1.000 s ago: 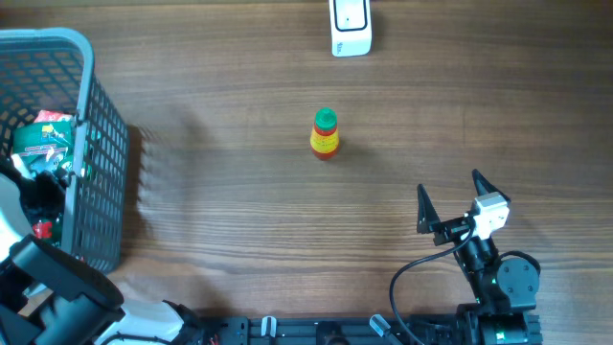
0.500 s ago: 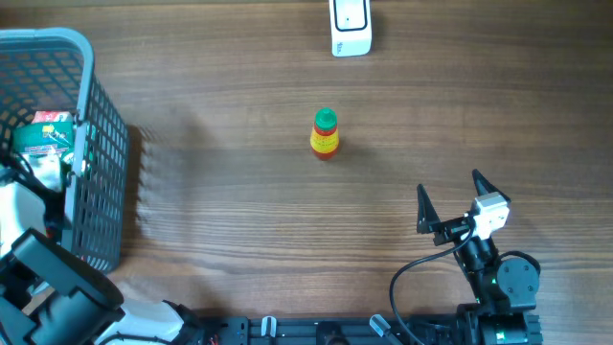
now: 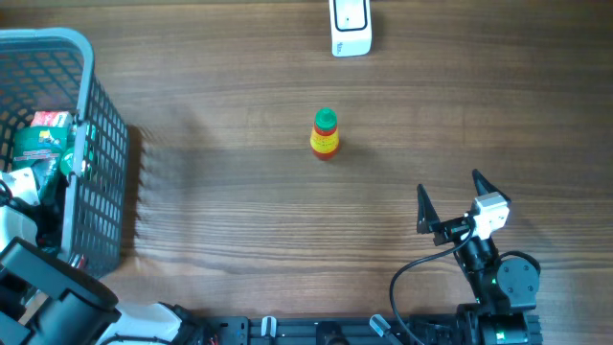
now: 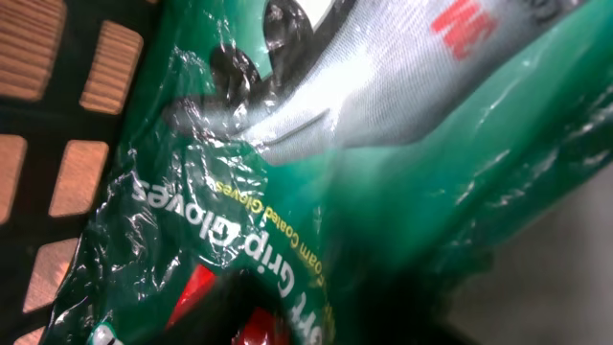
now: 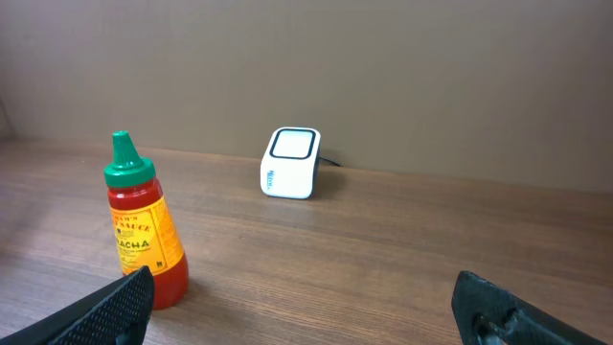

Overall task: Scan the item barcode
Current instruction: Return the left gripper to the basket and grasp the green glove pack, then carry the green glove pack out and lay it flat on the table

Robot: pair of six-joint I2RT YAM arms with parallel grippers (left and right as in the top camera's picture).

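The item, a green plastic packet of grip gloves, lies inside the grey mesh basket at the far left. It fills the left wrist view, crinkled and very close. My left gripper shows only as dark blurred fingers low in that view, pressed against the packet. Its jaws are partly open; whether they are closing is not clear. From overhead the left gripper is partly hidden in the basket. The white barcode scanner stands at the table's far edge. My right gripper hovers open and holds nothing at the front right.
A red sauce bottle with a green cap stands upright mid-table, between the scanner and my right gripper. The basket's tall walls surround my left arm. More packaged goods lie in the basket under the packet.
My left arm has shifted slightly inside the basket, down onto the green packet. The right arm, bottle and scanner have not moved.
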